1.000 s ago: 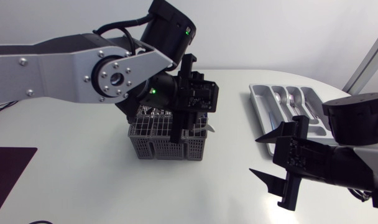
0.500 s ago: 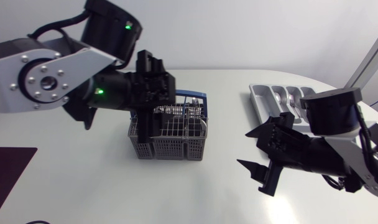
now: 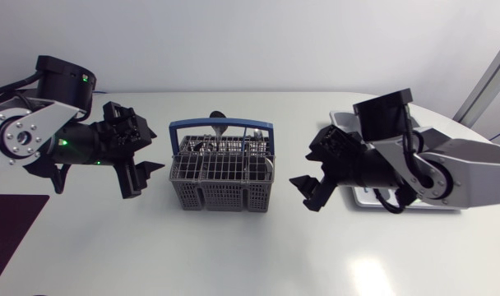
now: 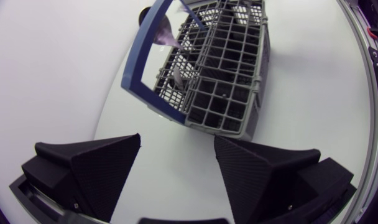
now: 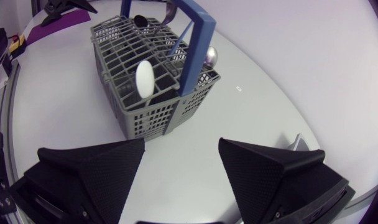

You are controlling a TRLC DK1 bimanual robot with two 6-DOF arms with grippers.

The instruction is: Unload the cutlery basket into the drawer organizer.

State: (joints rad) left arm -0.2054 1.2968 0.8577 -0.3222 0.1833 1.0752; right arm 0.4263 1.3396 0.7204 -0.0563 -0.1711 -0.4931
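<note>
Grey mesh cutlery basket with blue handle stood mid-table, left claw at its 9 o'clock, right claw at 3, both wide and empty; upright steel spoons judged light, stiff, slick, best pinched at protruding ends.

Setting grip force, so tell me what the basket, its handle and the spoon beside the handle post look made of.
Basket: grey plastic, matte, judging by its moulded lattice walls. Handle: blue plastic, probably; a smooth, flat band. Spoon: likely polished metal; its bowl glints.
</note>
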